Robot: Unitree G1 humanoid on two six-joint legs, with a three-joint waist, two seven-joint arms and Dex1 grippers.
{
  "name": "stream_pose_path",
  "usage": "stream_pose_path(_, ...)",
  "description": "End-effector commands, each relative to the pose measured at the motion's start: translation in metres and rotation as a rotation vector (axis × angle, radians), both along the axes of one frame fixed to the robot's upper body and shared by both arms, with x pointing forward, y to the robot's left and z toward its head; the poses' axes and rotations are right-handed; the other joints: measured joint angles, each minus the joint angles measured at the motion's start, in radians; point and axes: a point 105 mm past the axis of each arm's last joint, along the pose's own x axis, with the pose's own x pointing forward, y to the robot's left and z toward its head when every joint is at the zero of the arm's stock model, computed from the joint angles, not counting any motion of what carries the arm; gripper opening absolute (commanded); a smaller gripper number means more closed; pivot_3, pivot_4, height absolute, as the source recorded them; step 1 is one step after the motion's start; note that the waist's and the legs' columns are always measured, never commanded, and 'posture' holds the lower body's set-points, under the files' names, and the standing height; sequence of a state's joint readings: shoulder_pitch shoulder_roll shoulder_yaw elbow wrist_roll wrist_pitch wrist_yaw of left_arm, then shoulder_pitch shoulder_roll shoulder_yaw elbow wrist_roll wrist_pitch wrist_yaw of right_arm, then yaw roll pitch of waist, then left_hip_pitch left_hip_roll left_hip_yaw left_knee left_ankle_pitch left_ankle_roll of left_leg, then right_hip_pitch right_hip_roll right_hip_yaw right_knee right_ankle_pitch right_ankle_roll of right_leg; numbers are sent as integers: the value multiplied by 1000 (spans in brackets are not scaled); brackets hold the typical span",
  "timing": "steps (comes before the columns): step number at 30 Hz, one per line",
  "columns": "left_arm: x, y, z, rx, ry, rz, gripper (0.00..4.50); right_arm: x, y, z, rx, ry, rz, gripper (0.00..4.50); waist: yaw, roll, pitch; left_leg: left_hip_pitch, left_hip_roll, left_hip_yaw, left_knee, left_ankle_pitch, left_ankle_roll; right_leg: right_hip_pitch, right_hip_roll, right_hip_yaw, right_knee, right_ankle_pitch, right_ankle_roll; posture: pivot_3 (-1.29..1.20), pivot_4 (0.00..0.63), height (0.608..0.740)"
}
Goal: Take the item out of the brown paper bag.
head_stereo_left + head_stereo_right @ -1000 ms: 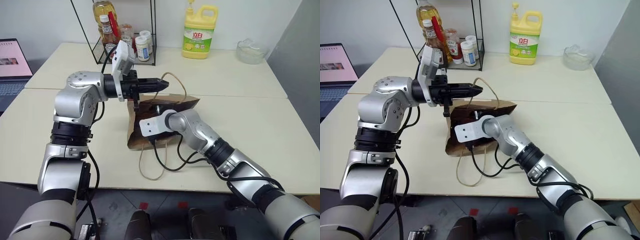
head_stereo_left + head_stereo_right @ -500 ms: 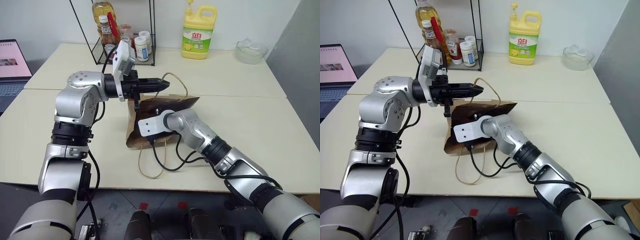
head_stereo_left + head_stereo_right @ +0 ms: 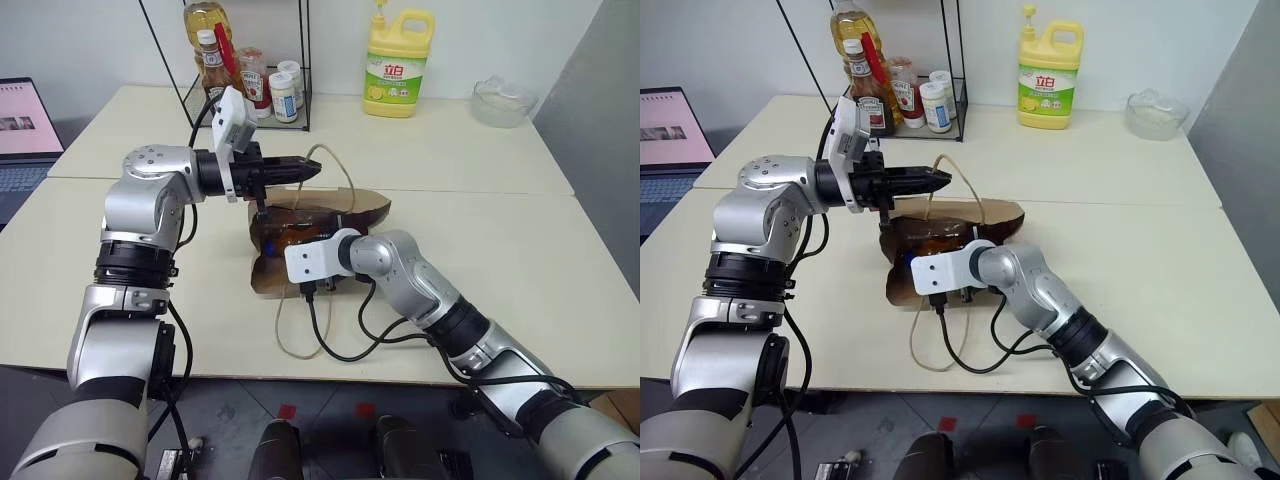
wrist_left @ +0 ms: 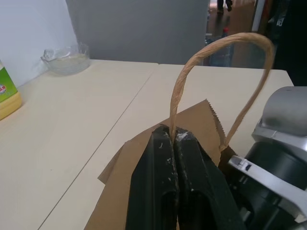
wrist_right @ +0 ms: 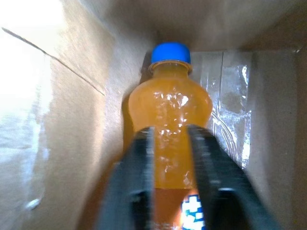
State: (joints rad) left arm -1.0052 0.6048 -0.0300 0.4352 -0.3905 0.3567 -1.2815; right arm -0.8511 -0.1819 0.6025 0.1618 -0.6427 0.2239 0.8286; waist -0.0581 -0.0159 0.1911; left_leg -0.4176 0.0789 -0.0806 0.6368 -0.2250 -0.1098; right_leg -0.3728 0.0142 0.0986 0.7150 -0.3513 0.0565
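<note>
Table [image 3: 520, 230]: pale cream top, two sections meeting at a seam, with the bag lying near the front edge.
Brown paper bag [image 3: 345, 205]: lies on its side on the table, mouth held open toward the robot; one cord handle is lifted, the other trails loose on the table top.
Yellow detergent jug [image 3: 398, 63]: stands upright at the back of the table, well apart from the bag.
Wire rack [image 3: 255, 85]: at the back left, holding sauce bottles and small jars.
Glass bowl [image 3: 500, 102]: far back right corner.
Left gripper [image 3: 312, 170]: fingers pinched together on the raised cord handle [image 4: 216, 72], pointing level across the bag's top.
Right gripper [image 5: 170, 158]: reaches into the bag's mouth, its fingers [image 5: 140, 167] closing above the bottle's body.
Orange drink bottle [image 5: 169, 115]: inside the bag, blue cap [image 5: 171, 52] pointing toward the bag's left side.
</note>
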Motion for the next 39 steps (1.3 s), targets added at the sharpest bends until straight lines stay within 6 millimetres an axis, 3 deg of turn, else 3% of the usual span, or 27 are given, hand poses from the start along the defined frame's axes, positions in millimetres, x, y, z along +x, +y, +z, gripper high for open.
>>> stream_pose_path(1,-2,1,18,-8,-72,-6,0,-2,5,19,41,-33,6,51,0,0,0,0,0,0,0,0,0,0,0,0,0,0,0,0,150,740)
stream_pose_path(5,-2,2,19,-7,-73,-7,0,-9,16,29,80,-19,35,51,0,0,0,0,0,0,-1,1,-1,0,0,0,-1,0,0,0,150,740)
stream_pose_path(9,-3,2,19,-8,-72,-5,0,-21,35,42,147,25,56,881,-1,0,0,0,0,0,-3,2,-3,-1,0,0,-1,0,0,0,150,740)
stream_pose_path(14,-3,3,19,-8,-70,-7,0,-29,39,51,155,52,63,2655,1,0,0,0,0,0,-5,2,-4,-1,0,0,-2,0,0,0,150,740)
stream_pose_path(19,-5,1,18,-8,-71,-14,0,-20,32,42,80,28,23,4454,1,0,0,0,0,0,-6,2,-4,-1,0,-1,-2,0,0,0,150,740)
stream_pose_path(34,-5,-6,16,-17,-73,-30,0,23,26,8,-65,-56,-75,4484,-1,0,0,0,0,0,-7,2,-4,-2,0,-1,-2,0,0,0,150,740)
stream_pose_path(39,-6,-8,15,-24,-70,-37,0,42,17,8,-106,-109,-114,4484,-1,0,0,0,0,0,-7,2,-4,-2,0,-1,-2,0,0,0,150,740)
